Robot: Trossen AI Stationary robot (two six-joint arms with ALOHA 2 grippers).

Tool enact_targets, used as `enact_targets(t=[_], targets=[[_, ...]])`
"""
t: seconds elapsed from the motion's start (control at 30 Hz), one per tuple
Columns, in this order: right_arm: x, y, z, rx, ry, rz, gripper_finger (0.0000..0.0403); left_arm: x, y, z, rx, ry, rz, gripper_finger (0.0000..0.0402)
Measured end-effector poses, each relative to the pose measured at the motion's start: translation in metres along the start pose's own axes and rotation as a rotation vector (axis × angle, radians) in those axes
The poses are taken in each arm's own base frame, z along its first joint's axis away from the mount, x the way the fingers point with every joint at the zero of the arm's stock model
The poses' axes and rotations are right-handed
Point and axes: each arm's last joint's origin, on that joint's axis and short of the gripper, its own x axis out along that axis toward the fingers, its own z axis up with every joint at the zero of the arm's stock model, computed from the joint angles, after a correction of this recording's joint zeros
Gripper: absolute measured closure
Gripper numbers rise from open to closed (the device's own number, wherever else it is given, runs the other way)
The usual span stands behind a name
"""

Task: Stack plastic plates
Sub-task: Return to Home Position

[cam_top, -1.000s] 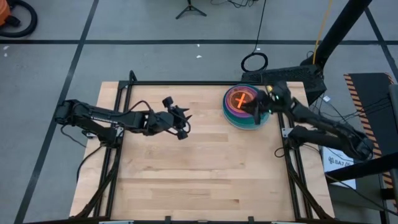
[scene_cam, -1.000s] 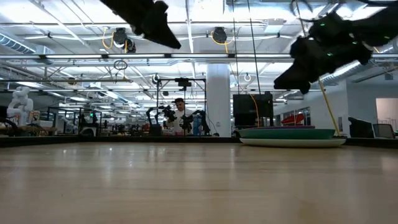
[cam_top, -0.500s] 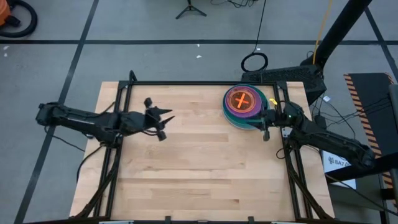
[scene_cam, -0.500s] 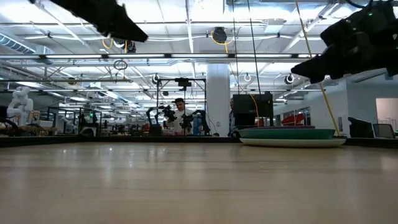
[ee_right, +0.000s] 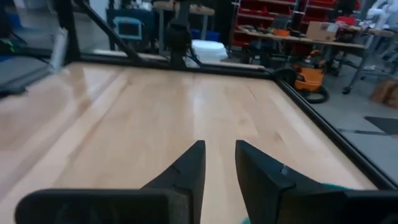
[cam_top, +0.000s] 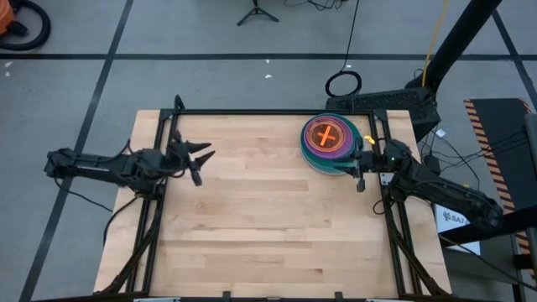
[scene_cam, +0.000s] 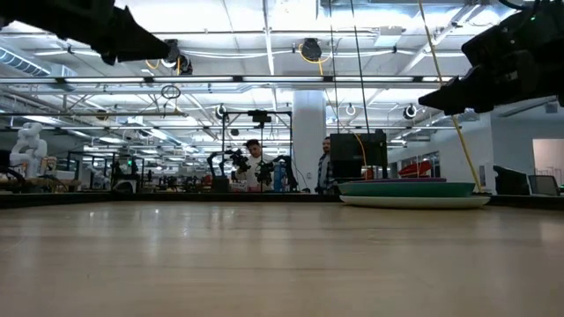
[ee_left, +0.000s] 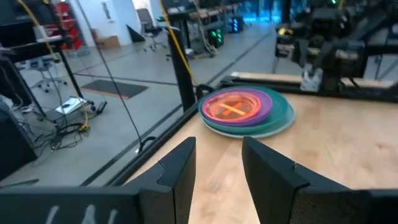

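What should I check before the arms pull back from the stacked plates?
1. Plates in one stack, none loose on the table: ok.
2. Orange plate on top, level: ok.
3. Count of plates in the stack: cannot tell, lower ones hidden.
4. Left gripper open, empty: ok.
5. Right gripper open, empty, raised above the stack: ok.

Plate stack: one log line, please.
plate stack: orange plate on top | left end effector: open, empty, left edge of table | right end effector: open, empty, beside stack
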Motion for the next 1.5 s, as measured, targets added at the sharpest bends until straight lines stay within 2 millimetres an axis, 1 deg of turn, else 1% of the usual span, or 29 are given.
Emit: enact_targets(t=[0.2,0.37,0.6,0.7,0.83,0.97,1.03,1.1,1.2,1.5], targets=[[-0.002,0.003,-0.004,-0.054,0.04,-0.026,0.0322,-0.009,0.01,-0.02,-0.047,-0.044,0.036,0.0263],[-0.005,0.004,-0.006,-0.095,0.075,-0.086,0.0322,-0.014,0.015,-0.039,-0.102,-0.057,0.063,0.0263],[-0.008,0.005,-0.004,-0.119,0.042,-0.092,0.0336,-0.018,0.016,-0.072,-0.153,-0.065,0.065,0.0263],[-0.008,0.005,-0.003,-0.12,0.041,-0.092,0.0345,-0.019,0.017,-0.082,-0.16,-0.074,0.064,0.0263],[-0.008,0.005,-0.003,-0.1,0.04,-0.092,0.0351,-0.021,0.017,-0.086,-0.147,-0.097,0.056,0.0263],[-0.008,0.005,-0.003,-0.027,0.037,-0.094,0.0351,-0.021,0.017,-0.09,-0.141,-0.092,0.055,0.0263],[-0.008,0.005,-0.003,0.015,0.035,-0.094,0.0351,-0.021,0.017,-0.093,-0.151,-0.064,0.062,0.0263],[-0.008,0.005,-0.003,0.048,0.034,-0.095,0.0351,-0.021,0.017,-0.094,-0.196,-0.05,0.076,0.0263],[-0.008,0.005,-0.004,0.055,0.034,-0.095,0.0351,-0.02,0.017,-0.094,-0.259,-0.044,0.078,0.0263],[-0.008,0.005,-0.003,0.046,0.034,-0.095,0.0351,-0.02,0.017,-0.094,-0.247,-0.043,0.08,0.0263]])
